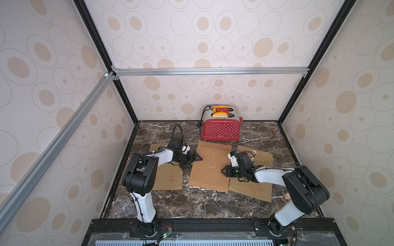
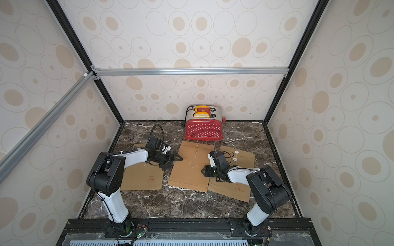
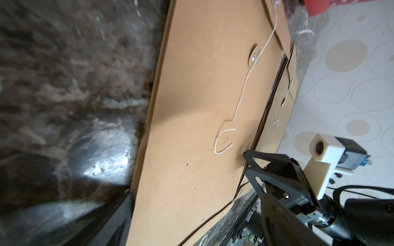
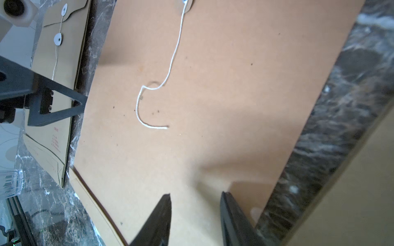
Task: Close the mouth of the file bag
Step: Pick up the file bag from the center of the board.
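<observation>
Brown kraft file bag (image 1: 210, 170) lies flat; its white string (image 4: 170, 66) trails loose across its face.

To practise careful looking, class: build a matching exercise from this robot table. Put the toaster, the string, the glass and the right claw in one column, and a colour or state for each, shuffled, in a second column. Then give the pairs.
Column A
1. toaster
2. string
3. glass
4. right claw

Column B
a. see-through
b. black, jaws apart
c. red with white dots
d. white, lying loose on the middle file bag

Pairs: 1-c, 2-d, 3-a, 4-b
</observation>
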`<control>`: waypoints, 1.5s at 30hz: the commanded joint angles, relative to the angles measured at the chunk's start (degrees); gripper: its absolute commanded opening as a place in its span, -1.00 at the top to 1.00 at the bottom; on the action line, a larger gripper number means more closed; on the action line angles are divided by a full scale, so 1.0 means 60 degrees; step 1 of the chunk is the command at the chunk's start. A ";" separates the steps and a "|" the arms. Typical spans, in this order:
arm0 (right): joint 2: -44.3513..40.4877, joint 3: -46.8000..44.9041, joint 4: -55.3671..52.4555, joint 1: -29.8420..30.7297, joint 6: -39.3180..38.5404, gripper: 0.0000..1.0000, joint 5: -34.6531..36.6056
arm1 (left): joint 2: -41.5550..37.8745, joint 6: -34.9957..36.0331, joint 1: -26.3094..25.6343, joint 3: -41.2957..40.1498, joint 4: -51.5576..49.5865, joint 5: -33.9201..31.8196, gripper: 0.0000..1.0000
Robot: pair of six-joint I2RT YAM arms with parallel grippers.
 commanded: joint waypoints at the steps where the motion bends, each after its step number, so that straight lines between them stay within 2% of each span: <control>1: 0.0060 -0.0426 -0.0487 -0.0078 -0.0063 0.17 0.0064 | -0.0127 0.0728 -0.0109 -0.0127 -0.0811 0.0227 -0.78; 6: 0.0220 -0.0346 -0.0423 -0.0106 -0.0119 0.17 -0.0118 | -0.0041 0.0546 -0.0126 -0.0278 -0.0313 0.0557 -0.64; 12: 0.0430 -0.0376 -0.0225 -0.0101 -0.0079 0.18 -0.0161 | -0.0230 0.0798 -0.0127 -0.0219 -0.0483 0.0448 -0.36; 14: 0.0468 -0.0405 -0.0159 -0.0111 -0.0024 0.18 -0.0177 | -0.0182 0.0786 -0.0118 -0.0233 -0.0466 0.0510 0.04; 16: 0.0502 -0.0434 -0.0057 -0.0104 0.0031 0.19 -0.0235 | -0.0119 0.0777 -0.0129 -0.0238 -0.0454 0.0539 0.53; 17: 0.0526 -0.0456 -0.0012 -0.0113 0.0059 0.19 -0.0235 | -0.0118 0.0772 -0.0125 -0.0236 -0.0450 0.0533 0.66; 23: 0.0562 -0.0562 0.0152 -0.0110 0.0151 0.20 -0.0350 | -0.0197 0.0955 -0.0174 -0.0154 -0.0619 0.0409 0.66; 25: 0.0496 -0.0617 0.0247 -0.0105 0.0192 0.20 -0.0373 | -0.0133 0.1087 -0.0159 -0.0079 -0.0742 0.0387 0.95; 26: 0.0450 -0.0625 0.0286 -0.0107 0.0205 0.20 -0.0375 | -0.0090 0.1174 -0.0172 -0.0045 -0.0860 0.0386 1.00; 31: 0.0128 -0.0452 0.0056 -0.0110 0.0172 0.20 -0.0519 | -0.0358 0.1517 -0.0162 0.0040 -0.1126 0.0364 1.00; 38: -0.0916 -0.0460 -0.0249 -0.0259 0.0117 0.16 -0.0685 | -0.1616 0.1861 -0.0157 0.0066 -0.0903 0.0362 1.00; 42: -0.1827 -0.0613 -0.0414 -0.0635 0.0013 0.13 -0.0742 | -0.2001 0.1544 -0.0122 -0.0145 -0.0278 0.0870 1.00; 45: -0.2394 -0.0492 -0.0971 -0.1115 -0.0284 0.12 -0.0859 | -0.2403 0.1544 -0.0036 -0.0172 -0.0145 0.0856 1.00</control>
